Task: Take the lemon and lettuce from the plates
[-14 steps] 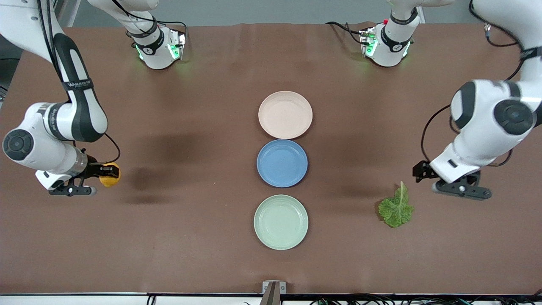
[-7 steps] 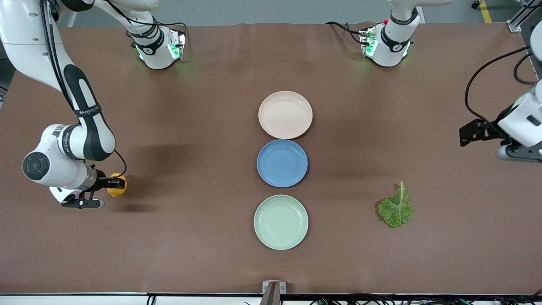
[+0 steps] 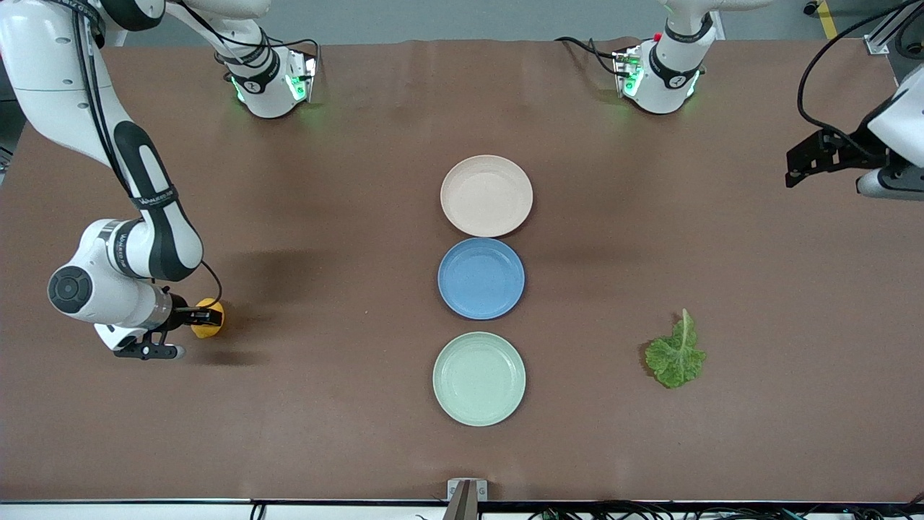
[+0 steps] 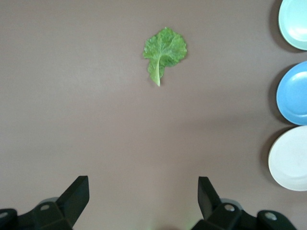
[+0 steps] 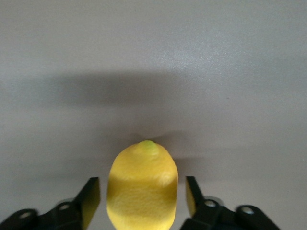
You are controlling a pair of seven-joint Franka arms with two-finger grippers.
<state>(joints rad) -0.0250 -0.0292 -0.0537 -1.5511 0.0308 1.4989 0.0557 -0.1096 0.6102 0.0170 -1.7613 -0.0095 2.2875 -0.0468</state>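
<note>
The lemon (image 3: 208,318) is at the right arm's end of the table, off the plates. My right gripper (image 3: 199,316) is around it. In the right wrist view the lemon (image 5: 141,191) sits between the fingers (image 5: 91,199) with a narrow gap on each side, so the gripper (image 5: 142,184) is open. The lettuce (image 3: 676,354) lies flat on the table toward the left arm's end. My left gripper (image 3: 803,162) is up over that end, open and empty (image 4: 144,184), well away from the lettuce (image 4: 164,50). The beige-pink plate (image 3: 486,195) and mint green plate (image 3: 478,378) hold nothing.
A blue plate (image 3: 481,278) sits between the two other plates in a row down the table's middle. All three show at the edge of the left wrist view, mint (image 4: 295,21), blue (image 4: 293,93), beige-pink (image 4: 290,160). The arm bases (image 3: 271,79) stand along the table's edge farthest from the front camera.
My right gripper moved down and toward the front camera with the lemon. My left gripper drew away from the lettuce, up toward the left arm's end. The lettuce stayed put.
</note>
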